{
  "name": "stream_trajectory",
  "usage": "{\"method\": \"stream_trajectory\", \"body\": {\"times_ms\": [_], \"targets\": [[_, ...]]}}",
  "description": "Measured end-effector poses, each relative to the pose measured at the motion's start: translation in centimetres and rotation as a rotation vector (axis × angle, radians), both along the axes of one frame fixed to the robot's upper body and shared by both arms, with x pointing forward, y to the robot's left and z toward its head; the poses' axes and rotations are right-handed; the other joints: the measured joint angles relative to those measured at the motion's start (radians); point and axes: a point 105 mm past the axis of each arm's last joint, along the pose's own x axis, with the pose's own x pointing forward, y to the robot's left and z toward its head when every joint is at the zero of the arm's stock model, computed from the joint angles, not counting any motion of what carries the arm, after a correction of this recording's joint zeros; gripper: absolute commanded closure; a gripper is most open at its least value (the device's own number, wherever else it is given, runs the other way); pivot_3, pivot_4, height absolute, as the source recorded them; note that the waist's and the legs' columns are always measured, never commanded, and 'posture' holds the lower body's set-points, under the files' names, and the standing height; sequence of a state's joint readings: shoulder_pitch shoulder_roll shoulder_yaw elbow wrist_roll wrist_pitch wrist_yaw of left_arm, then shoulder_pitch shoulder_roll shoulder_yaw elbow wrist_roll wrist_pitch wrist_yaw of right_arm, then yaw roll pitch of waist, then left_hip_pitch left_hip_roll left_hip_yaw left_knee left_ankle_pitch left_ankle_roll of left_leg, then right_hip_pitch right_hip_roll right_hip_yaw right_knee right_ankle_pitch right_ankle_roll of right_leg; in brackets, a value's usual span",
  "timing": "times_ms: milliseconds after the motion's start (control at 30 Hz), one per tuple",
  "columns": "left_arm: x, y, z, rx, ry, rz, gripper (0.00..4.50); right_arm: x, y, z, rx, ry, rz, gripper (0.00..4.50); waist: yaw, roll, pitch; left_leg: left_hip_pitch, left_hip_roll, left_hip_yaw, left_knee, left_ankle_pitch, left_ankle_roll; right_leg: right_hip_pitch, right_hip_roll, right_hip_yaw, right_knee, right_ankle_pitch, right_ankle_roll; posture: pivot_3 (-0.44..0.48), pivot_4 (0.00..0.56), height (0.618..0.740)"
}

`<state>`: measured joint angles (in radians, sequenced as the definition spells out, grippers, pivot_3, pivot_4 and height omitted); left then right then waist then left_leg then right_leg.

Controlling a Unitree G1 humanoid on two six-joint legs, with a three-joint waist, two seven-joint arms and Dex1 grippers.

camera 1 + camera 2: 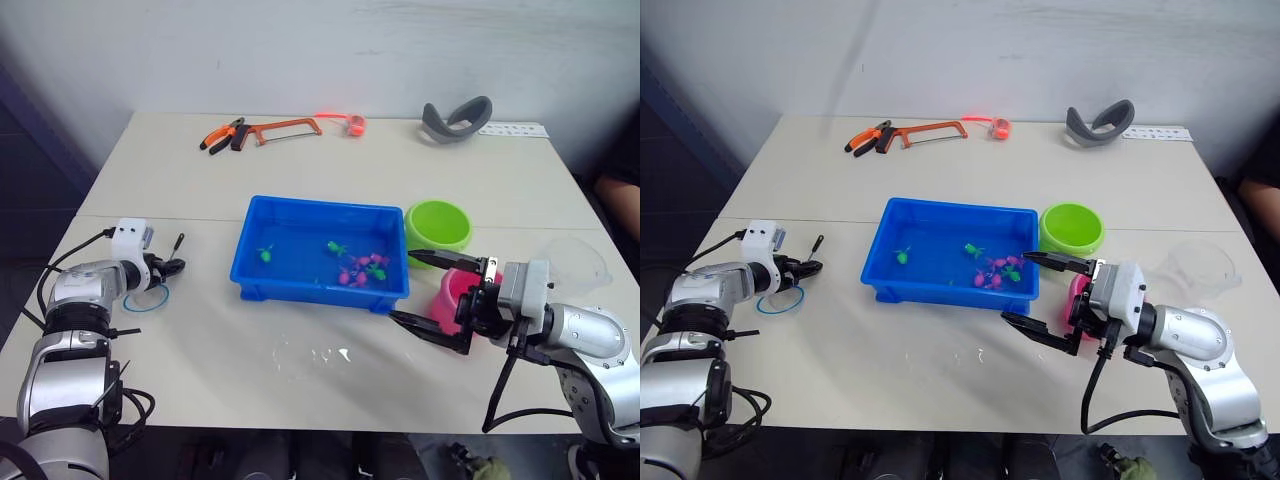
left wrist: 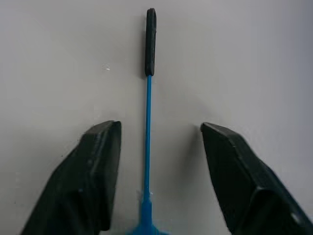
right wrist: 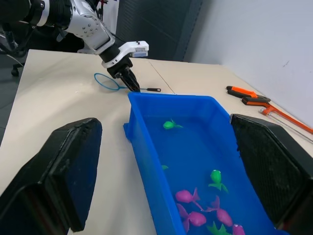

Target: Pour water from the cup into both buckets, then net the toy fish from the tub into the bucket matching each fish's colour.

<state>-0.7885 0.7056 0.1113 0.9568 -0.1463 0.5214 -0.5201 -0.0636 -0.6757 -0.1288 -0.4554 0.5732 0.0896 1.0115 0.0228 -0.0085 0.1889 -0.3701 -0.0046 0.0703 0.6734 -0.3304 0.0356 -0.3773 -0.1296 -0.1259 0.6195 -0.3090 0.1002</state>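
Left wrist view: left hand fingers spread apart, straddling the net handle, not yet clamped.
Net handling: judged light, thin, springy; take the blue shaft.
Net position: flat on the counter, left of the tub.
Right hand: fingers apart, holding nothing, beside the tub.

The left arm is bent and reaches forward low over the table, its wrist angled down. The left gripper is low at the table, and its two black fingers stand apart. The right arm is bent across the front. The right gripper points toward the robot's left, with its fingers spread wide.
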Motion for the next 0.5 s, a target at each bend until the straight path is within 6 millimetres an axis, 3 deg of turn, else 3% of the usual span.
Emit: {"method": "stream_trajectory", "body": {"times_ms": [133,433,500], "targets": [[-0.2,0.0,-0.4,0.002,0.026,-0.012,4.4,0.0,0.1,0.4,-0.003,-0.013,-0.006,0.0,0.003,0.0,0.0,0.0,0.0,0.0,0.001,0.0,0.0,0.0,-0.001,0.0,0.0,0.0,0.0,0.0,0.15,0.74],[-1.3,0.8,-1.0,-0.081,-0.013,-0.019,4.46,0.2,-0.5,1.1,-0.019,-0.03,-0.039,0.0,0.0,0.007,-0.004,0.001,-0.001,-0.001,0.001,-0.001,0.001,0.001,-0.002,0.0,0.001,0.0,0.0,0.0,0.15,0.74],[-1.7,0.1,-0.5,-0.13,-0.057,-0.094,4.46,0.2,-0.3,1.4,-0.01,-0.019,-0.027,0.0,-0.001,0.006,-0.003,0.0,-0.001,-0.001,0.001,-0.001,0.001,0.0,-0.002,0.0,0.001,0.0,0.0,0.0,0.15,0.74]]}}
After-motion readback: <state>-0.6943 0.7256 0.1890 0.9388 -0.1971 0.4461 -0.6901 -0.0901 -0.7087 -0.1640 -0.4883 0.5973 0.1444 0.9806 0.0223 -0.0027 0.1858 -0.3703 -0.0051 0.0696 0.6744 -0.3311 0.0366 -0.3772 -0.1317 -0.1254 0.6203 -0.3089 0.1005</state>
